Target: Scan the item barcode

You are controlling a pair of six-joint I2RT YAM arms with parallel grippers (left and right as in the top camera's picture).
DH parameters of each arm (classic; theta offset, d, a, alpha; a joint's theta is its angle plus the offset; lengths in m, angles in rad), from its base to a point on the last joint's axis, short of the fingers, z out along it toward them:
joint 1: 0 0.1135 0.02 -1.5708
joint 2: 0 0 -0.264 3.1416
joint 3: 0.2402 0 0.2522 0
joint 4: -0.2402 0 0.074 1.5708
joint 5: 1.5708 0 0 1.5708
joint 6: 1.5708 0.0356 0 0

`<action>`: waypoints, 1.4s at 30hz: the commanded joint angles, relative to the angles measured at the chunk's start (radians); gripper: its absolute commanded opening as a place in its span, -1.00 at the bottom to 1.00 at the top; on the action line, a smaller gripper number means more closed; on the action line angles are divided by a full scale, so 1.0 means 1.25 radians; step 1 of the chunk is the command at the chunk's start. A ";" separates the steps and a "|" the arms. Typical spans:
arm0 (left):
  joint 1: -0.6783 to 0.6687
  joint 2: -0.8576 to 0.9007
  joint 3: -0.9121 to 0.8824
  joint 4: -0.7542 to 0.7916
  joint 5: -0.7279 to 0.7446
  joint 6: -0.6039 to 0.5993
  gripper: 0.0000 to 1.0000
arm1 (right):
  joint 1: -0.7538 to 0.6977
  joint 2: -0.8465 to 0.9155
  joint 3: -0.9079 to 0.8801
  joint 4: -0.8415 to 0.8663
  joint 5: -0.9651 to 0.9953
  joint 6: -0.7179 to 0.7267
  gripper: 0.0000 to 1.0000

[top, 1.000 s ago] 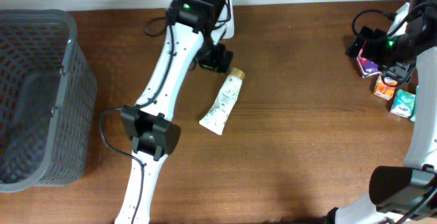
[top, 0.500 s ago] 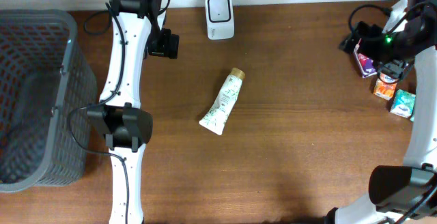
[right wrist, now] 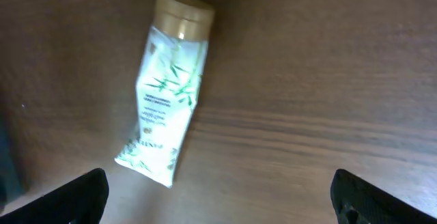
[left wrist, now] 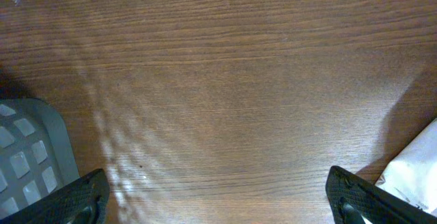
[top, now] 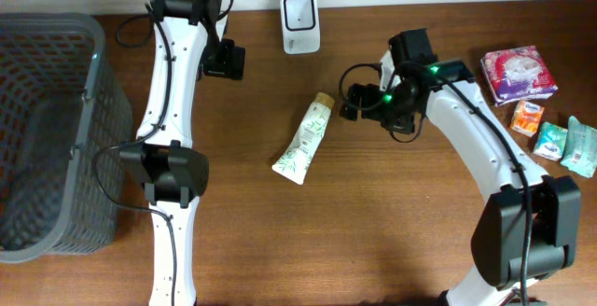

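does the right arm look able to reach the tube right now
Likely yes: the right gripper is open just beside the tube, at its cap end, with only bare table between them. The tube lies flat with nothing on it.

overhead, 12 = far edge | tube (top: 305, 141) lying mid-table (top: 373, 231), cap end toward 1 o'clock | scanner (top: 300, 22) at 12 of tube, by far edge | basket (top: 98, 63) at 9, left end | packets (top: 527, 118) at 3, near right edge | left gripper (top: 227, 61) at 11, apart | right gripper (top: 353, 108) at 2, just beside cap
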 commanded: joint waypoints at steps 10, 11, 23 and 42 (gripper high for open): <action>-0.002 -0.009 0.018 0.001 -0.009 0.000 0.98 | 0.028 0.124 -0.003 0.019 -0.048 0.013 0.72; -0.002 -0.009 0.018 0.001 -0.009 0.000 0.98 | 0.043 0.132 -0.003 0.033 -0.052 0.016 0.72; -0.002 -0.009 0.018 0.001 -0.009 0.000 0.98 | 0.237 0.249 -0.003 0.219 0.158 0.284 0.63; -0.002 -0.009 0.018 0.001 -0.009 0.000 0.98 | 0.269 0.251 0.187 -0.154 0.481 0.059 0.94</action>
